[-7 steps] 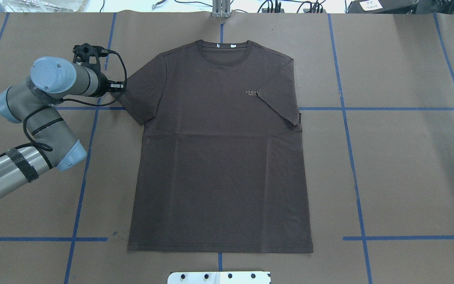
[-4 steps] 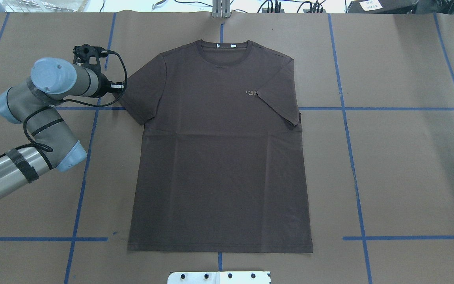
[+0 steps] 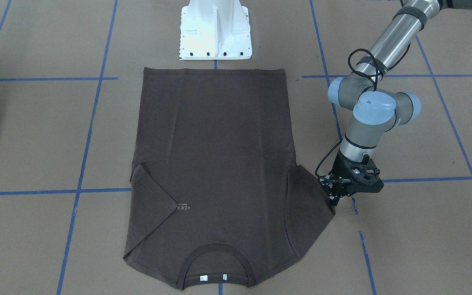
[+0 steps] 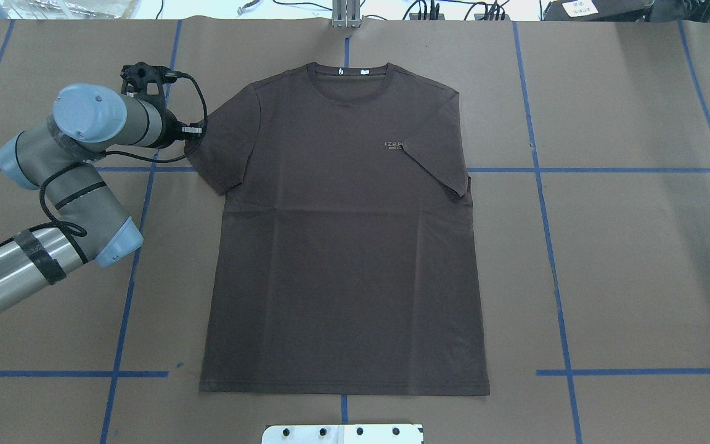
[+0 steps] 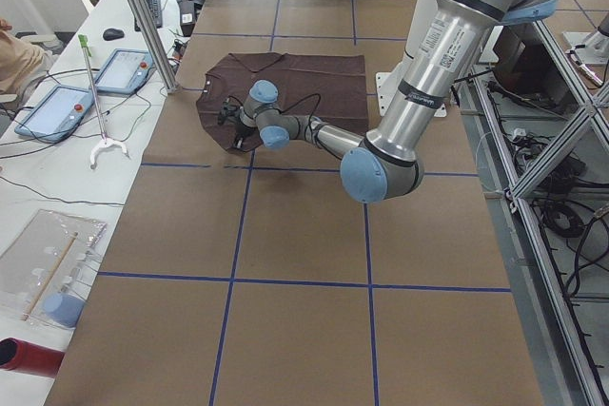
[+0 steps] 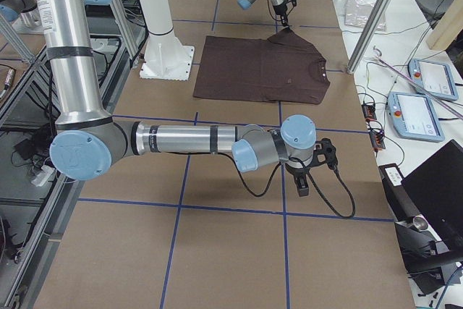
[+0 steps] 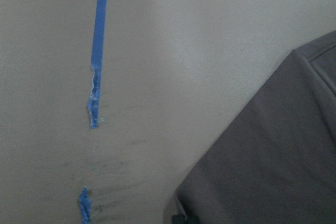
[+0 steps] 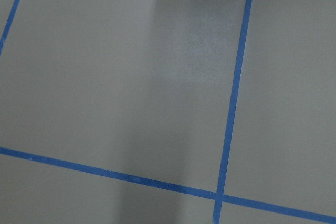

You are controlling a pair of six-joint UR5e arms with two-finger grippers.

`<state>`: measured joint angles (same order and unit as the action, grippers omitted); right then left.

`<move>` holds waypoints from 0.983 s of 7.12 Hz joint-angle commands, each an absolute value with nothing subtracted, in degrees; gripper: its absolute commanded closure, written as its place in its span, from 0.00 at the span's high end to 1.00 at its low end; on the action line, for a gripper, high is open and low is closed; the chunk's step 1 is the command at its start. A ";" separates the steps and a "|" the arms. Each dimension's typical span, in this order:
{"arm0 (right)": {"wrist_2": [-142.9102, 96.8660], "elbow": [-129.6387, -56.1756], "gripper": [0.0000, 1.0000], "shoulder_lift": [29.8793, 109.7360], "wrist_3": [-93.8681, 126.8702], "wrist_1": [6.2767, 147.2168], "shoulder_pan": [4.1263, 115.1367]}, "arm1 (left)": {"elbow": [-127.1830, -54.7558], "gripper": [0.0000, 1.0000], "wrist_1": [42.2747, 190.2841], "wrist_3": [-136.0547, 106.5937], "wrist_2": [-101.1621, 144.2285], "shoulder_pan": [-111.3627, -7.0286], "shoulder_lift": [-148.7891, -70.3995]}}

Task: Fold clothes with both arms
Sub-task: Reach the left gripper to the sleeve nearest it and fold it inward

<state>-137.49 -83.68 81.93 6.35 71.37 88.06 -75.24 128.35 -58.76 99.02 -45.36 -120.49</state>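
The dark brown T-shirt lies flat on the brown table, collar at the far side. The sleeve on the robot's right is folded in beside the chest lettering. My left gripper is at the hem of the other sleeve. In the front-facing view its fingers are closed on that hem's edge. The left wrist view shows the sleeve cloth running down to the fingertips. My right gripper shows only in the exterior right view, low over bare table far from the shirt; I cannot tell whether it is open or shut.
The white pedestal base stands at the shirt's hem side. Blue tape lines grid the brown table cover. Tablets and cables lie on a side bench beyond the table's far edge.
My left gripper has moved a little right and away, onto the sleeve hem. The sleeve's outer edge has shifted in with it. The rest of the shirt is unchanged.
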 commanded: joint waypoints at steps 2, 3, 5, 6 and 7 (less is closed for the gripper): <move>-137.55 -84.02 1.00 81.91 6.50 71.45 88.07 | -78.75 0.00 111.56 -65.81 99.05 -42.73 -129.44; -137.55 -84.02 1.00 81.91 6.76 71.37 87.98 | -78.58 0.00 111.19 -67.31 99.05 -41.76 -130.42; -137.37 -83.85 1.00 81.48 7.12 71.46 87.98 | -72.63 0.00 110.83 -69.95 98.79 -40.61 -135.33; -137.29 -83.67 1.00 81.39 7.21 71.54 87.98 | -71.29 0.00 110.83 -70.40 98.62 -40.52 -136.22; -137.29 -83.67 1.00 81.30 7.21 71.54 87.98 | -70.41 0.00 110.92 -70.40 98.61 -40.52 -136.49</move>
<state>-137.32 -83.74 81.42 7.15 71.51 87.98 -71.91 110.89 -70.09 98.69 -40.64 -135.67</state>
